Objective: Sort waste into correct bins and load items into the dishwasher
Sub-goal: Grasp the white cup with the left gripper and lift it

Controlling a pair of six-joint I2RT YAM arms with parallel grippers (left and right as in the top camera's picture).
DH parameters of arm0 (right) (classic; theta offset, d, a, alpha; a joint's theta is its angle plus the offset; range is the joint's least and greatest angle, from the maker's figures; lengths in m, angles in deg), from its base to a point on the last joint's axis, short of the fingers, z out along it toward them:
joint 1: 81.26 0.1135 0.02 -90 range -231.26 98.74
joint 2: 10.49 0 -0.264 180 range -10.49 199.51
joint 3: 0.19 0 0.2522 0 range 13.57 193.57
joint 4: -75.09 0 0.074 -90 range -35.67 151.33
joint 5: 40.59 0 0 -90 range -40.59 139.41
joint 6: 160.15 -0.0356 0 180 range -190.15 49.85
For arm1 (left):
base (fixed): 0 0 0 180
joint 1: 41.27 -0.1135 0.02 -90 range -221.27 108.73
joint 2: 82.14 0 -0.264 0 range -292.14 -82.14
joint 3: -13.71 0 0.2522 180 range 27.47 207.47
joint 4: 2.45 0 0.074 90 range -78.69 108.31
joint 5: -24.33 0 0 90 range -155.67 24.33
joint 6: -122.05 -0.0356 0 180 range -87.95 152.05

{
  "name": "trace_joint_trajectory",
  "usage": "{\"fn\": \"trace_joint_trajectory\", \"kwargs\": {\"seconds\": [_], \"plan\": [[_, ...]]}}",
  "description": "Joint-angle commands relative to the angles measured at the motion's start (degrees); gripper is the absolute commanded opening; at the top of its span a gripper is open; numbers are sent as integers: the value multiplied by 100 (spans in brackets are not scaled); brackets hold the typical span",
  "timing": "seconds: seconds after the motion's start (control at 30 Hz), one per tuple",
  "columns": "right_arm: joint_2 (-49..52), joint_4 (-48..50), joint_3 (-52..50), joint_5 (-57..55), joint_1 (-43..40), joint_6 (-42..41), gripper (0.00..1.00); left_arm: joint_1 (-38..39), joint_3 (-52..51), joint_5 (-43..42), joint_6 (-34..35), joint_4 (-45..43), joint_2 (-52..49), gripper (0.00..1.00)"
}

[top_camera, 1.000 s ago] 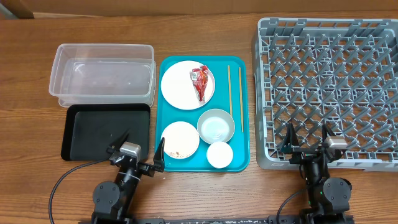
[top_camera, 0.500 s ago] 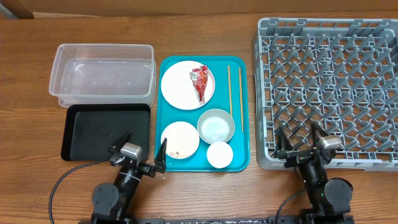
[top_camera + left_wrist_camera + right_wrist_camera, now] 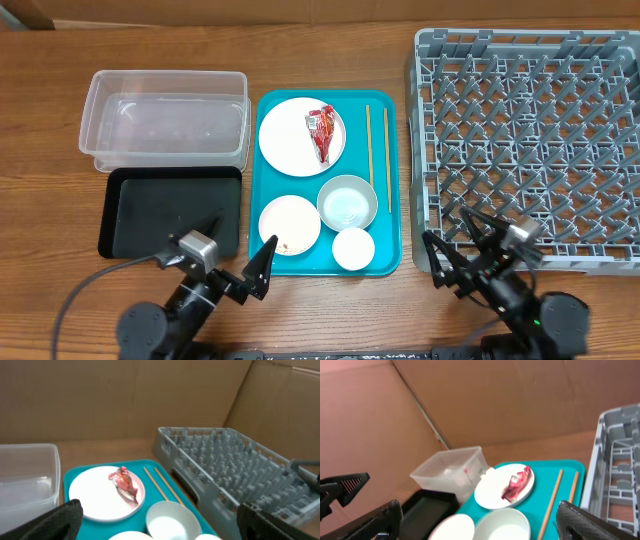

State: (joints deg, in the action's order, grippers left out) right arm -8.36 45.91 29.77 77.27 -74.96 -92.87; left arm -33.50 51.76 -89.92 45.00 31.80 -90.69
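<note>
Red and crumpled, with a bit of pale print showing, the snack wrapper [image 3: 322,132] lies on the right half of the large white plate [image 3: 290,135], at the far end of the teal tray [image 3: 358,150]. Its long axis runs roughly from far to near, slightly slanted, and it tapers to a narrower tail at the near end. Beside the plate, two thin wooden chopsticks [image 3: 368,142] lie parallel and a little apart along the tray's right side, also pointing far to near. On the near half sit a small plate [image 3: 290,222] with a few scraps [image 3: 283,245], a pale bowl [image 3: 347,203] and a small cup [image 3: 353,248]. The clear tub [image 3: 165,75] and the black tray [image 3: 170,205] are to the left, and the grey dish rack [image 3: 530,140] is to the right. The left gripper [image 3: 245,232] hangs spread wide and empty at the tray's near left corner. The right gripper [image 3: 444,224] gapes empty at the rack's near corner.
</note>
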Motion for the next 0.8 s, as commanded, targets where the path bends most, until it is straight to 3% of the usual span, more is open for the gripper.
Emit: {"fn": "trace_joint_trajectory", "kwargs": {"seconds": [0.0, 0.23, 0.43, 0.6, 0.77], "plan": [[393, -691, 1113, -254, -33, 127, 100, -24, 1154, -260, -372, 708, -929, 100], [2144, -3073, 3407, -807, -33, 826, 100, -24, 3591, -544, -879, 2669, -3202, 100], [3849, -5239, 5337, -944, -33, 1425, 100, -24, 4518, -1270, -345, 3366, -4146, 100], [4570, -5678, 5713, -507, -33, 1377, 100, 136, 4511, -1620, -380, 3836, -4605, 100], [4970, -5646, 5713, -376, -33, 1331, 100, 1108, 4507, -824, -535, 4614, -5257, 82]]}}
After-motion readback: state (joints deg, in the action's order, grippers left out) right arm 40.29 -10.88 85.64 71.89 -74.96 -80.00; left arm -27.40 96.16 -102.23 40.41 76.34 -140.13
